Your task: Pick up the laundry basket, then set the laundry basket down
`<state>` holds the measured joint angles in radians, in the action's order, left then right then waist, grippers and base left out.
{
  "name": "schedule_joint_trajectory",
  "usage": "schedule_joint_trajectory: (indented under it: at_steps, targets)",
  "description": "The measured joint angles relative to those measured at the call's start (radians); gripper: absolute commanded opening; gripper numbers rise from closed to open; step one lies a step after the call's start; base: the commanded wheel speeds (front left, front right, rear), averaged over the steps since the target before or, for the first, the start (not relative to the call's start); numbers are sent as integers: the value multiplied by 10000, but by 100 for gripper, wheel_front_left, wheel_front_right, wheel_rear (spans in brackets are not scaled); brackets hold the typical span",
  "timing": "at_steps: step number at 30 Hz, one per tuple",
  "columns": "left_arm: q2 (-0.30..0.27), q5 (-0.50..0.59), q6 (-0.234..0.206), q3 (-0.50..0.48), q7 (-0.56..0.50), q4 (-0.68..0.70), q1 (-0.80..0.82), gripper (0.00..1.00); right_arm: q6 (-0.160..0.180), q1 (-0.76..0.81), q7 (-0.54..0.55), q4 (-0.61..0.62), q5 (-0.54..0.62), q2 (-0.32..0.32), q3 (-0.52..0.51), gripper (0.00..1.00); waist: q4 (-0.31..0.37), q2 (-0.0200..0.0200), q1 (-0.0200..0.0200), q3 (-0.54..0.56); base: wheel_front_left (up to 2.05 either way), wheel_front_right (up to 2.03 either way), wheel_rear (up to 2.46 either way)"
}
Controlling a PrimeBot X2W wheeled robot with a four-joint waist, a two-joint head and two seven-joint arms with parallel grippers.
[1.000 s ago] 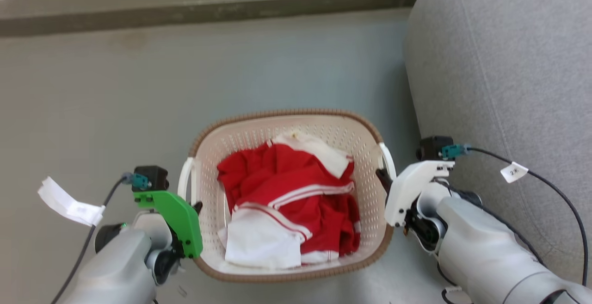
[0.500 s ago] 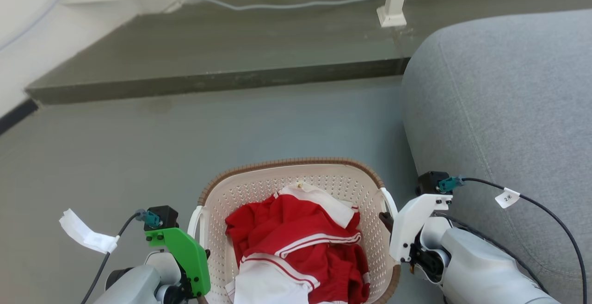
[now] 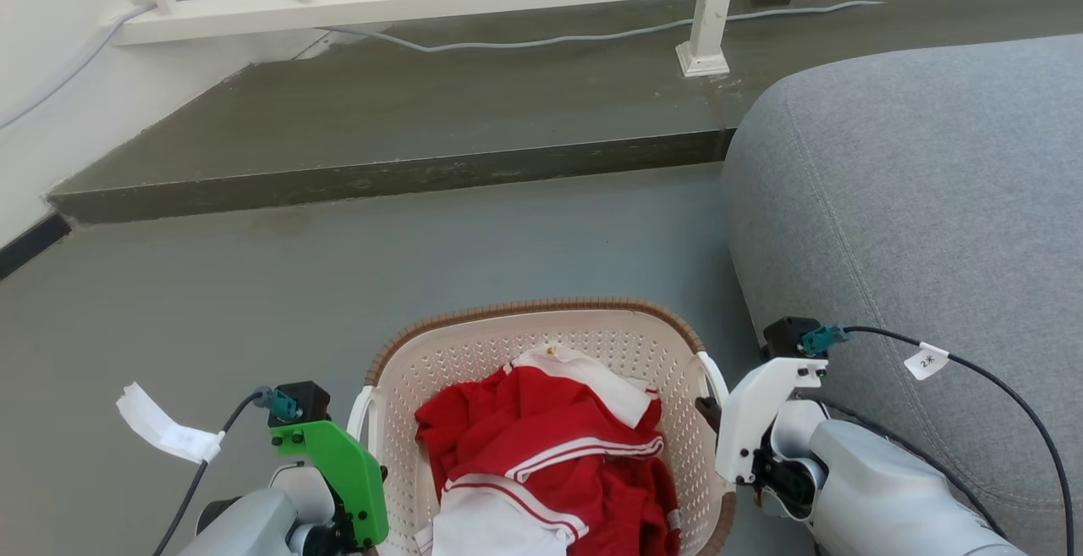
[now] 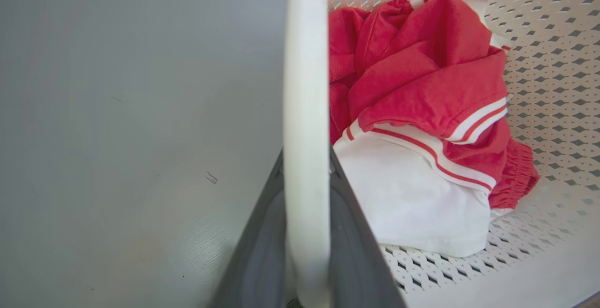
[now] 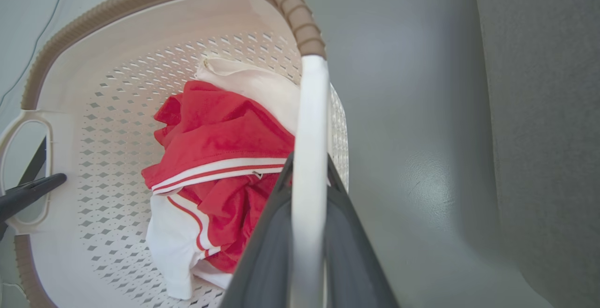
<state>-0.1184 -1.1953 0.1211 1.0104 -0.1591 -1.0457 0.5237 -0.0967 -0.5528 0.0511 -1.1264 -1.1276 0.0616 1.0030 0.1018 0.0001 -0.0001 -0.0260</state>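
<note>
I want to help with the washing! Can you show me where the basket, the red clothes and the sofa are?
laundry basket (image 3: 541, 307): head view, on its far brown rim.
red clothes (image 3: 541, 421): head view, middle of the red cloth.
sofa (image 3: 914, 200): head view, on its grey top.

- Head view: I read bright, even daylight, shadows soft and faint; wall (image 3: 51, 74) at top left nearly washes out.
- Floor (image 3: 254, 302) has a dull sheen; I catch a pale glare patch on it in both wrist views.
- Left wrist: left handle (image 4: 305, 111) and fingers (image 4: 255, 261) up close are soft, out of focus; clothes (image 4: 422, 87) beyond are sharp.
- Right wrist: same blur on right handle (image 5: 307, 158); basket (image 5: 154, 3) rim bows, wide-angle distortion.
</note>
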Motion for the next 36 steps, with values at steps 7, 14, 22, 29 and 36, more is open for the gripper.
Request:
schedule_joint_trajectory:
  at_steps: [7,14,22,29,36]
  targets:
    - [19,-167,0,23,-44,-75,0,0,-10,-1,69,6,-29,0,56,0,-15,0,0,-25,0,0,0]
    - [19,-215,0,56,-46,-100,1,0,-36,-2,71,13,-178,2,111,0,-42,0,0,-74,0,0,0]
    - [19,-238,0,98,-44,-117,3,0,-75,-7,69,13,-236,10,171,0,-51,0,0,-104,0,0,0]
    - [19,-251,0,155,-44,-123,7,0,-75,-10,67,13,-284,15,251,0,-33,0,0,-135,0,0,0]
    - [17,-305,0,201,-44,-127,13,0,-75,-10,67,13,-351,25,334,0,-24,0,0,-212,0,0,0]
